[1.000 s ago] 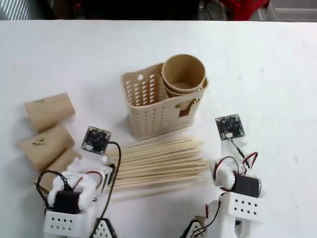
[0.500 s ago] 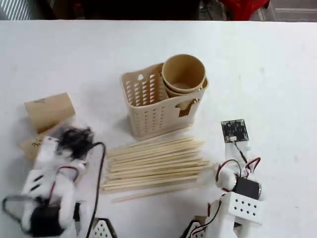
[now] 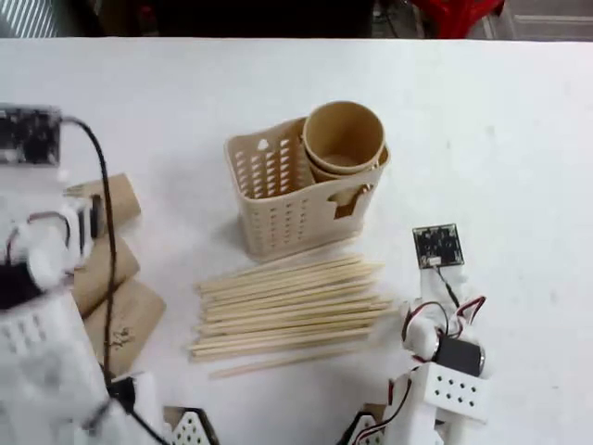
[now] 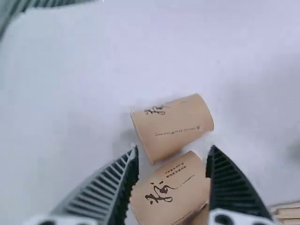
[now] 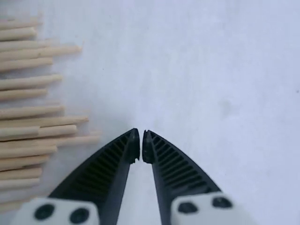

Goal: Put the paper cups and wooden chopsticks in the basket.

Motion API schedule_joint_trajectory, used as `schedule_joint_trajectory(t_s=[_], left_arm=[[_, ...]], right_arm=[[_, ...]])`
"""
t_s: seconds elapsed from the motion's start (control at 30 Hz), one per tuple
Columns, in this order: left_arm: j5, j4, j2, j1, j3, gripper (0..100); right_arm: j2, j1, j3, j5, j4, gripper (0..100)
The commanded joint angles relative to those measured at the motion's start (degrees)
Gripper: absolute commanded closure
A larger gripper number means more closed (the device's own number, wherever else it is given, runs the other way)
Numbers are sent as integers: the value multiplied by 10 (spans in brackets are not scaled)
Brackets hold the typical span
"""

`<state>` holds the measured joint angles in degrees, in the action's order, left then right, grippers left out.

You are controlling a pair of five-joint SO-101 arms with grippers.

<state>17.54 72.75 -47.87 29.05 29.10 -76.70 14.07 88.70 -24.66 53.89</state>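
A cream slotted basket (image 3: 278, 199) stands mid-table with two nested brown paper cups (image 3: 343, 139) in its right end. Three more paper cups lie on their sides at the left: one (image 3: 119, 199), one (image 3: 109, 269) and one (image 3: 130, 320). My left arm (image 3: 37, 269) rises over them. Its gripper (image 4: 173, 151) is open above the table, and two lying cups, one (image 4: 171, 126) and one (image 4: 168, 197), show between its fingers. A pile of wooden chopsticks (image 3: 292, 306) lies in front of the basket. My right gripper (image 5: 140, 137) is shut and empty, just right of the chopstick tips (image 5: 42, 117).
The white table (image 3: 482, 120) runs bare to the right and behind the basket. My right arm (image 3: 447, 366) sits at the front right, beside the chopstick pile. Dark clutter lies beyond the table's far edge.
My left arm has swung up and to the left, from beside the chopsticks to above the lying cups. The right arm has barely shifted.
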Motion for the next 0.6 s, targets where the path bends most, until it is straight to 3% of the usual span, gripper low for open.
schedule_joint_trajectory(t_s=[0.0, 0.17, 0.37, 0.57], left_arm=[[-21, -1, 175, 35, -97, 736], [-19, -6, 332, 80, -160, 733], [-19, -7, 461, 84, -218, 732], [-21, -59, 525, 92, -221, 732]], right_arm=[[-44, 0, 4, 4, 5, 974], [-139, -2, 40, 3, 27, 974], [-267, -51, 65, 3, 115, 974], [-263, -51, 66, 3, 112, 974]])
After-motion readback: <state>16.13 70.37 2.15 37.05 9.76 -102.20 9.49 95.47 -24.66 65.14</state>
